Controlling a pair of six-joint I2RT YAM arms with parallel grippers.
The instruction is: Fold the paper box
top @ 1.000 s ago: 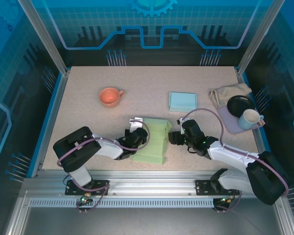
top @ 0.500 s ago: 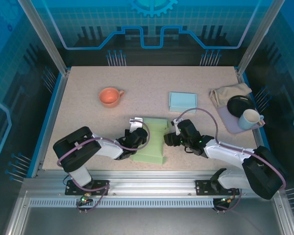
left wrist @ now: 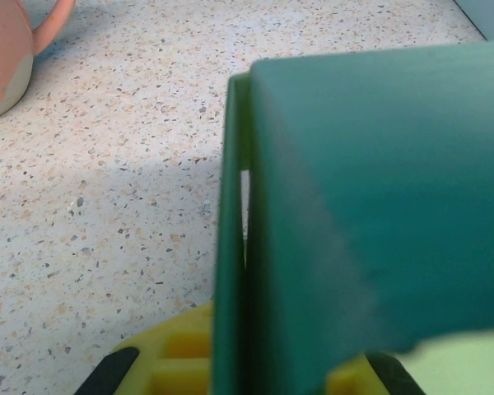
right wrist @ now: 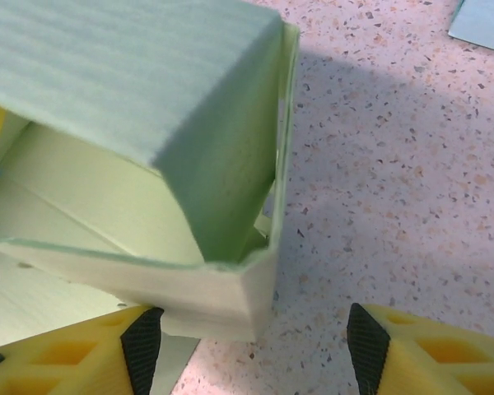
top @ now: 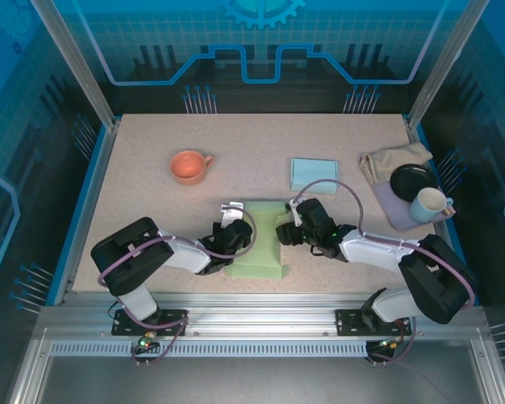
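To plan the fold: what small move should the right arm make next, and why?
Probably close the right fingers on the paper box wall: they stand open astride its near corner, while the left fingers pinch a panel on its left side.

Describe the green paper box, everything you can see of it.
The green paper box is pale green, thin matte card, half folded: walls stand around an open, creased interior and one flap bends over the top. It sits on the speckled table near the front edge, between the arms. The left pincer is shut on its left wall; the right pincer stands open at its right corner.
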